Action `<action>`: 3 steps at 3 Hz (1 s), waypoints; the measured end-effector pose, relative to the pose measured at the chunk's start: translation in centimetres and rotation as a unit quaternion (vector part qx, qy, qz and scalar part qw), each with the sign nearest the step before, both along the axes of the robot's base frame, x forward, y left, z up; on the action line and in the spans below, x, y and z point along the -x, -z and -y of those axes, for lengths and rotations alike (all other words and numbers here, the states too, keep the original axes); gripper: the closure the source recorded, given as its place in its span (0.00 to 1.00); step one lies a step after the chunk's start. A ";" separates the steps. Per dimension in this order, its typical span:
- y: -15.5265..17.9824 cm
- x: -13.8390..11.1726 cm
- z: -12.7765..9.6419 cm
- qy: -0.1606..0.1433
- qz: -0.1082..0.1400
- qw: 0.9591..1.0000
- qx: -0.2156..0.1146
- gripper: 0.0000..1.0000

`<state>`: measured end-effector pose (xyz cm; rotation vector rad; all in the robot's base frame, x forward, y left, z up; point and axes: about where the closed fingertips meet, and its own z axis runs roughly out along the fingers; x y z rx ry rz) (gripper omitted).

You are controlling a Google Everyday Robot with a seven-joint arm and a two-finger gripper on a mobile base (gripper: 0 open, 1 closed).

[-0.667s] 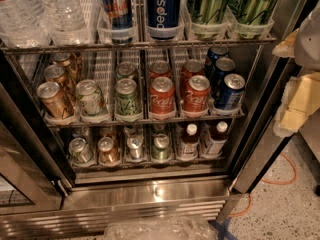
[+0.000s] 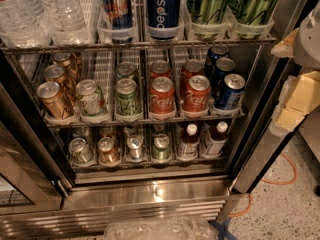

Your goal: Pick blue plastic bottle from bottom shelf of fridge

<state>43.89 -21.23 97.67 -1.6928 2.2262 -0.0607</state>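
The fridge (image 2: 150,194) stands open in front of me, with a stainless base and wire shelves. On the bottom shelf (image 2: 145,163), two small stubby plastic bottles with white caps and dark contents stand at the right end: one (image 2: 189,140) and another (image 2: 216,137) beside it. Several small cans fill the lanes to their left. My gripper (image 2: 296,96), with cream-yellow parts, hangs at the right edge of the view, outside the fridge, level with the middle shelf and well above and right of the bottles.
The middle shelf holds red cola cans (image 2: 163,98), blue cans (image 2: 229,91) and gold and green cans. The top shelf holds a Pepsi can (image 2: 163,9) and water bottles (image 2: 30,11). The door frame (image 2: 260,149) stands between gripper and shelves. Crinkled plastic (image 2: 160,229) and an orange cable (image 2: 287,176) lie on the floor.
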 end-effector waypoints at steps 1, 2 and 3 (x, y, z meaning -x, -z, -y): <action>0.1 1.0 -1.8 0.021 0.008 0.998 -0.055 0.00; 0.5 2.6 -4.6 0.059 0.023 0.988 -0.141 0.00; 1.4 3.9 -8.0 0.074 0.048 0.972 -0.216 0.00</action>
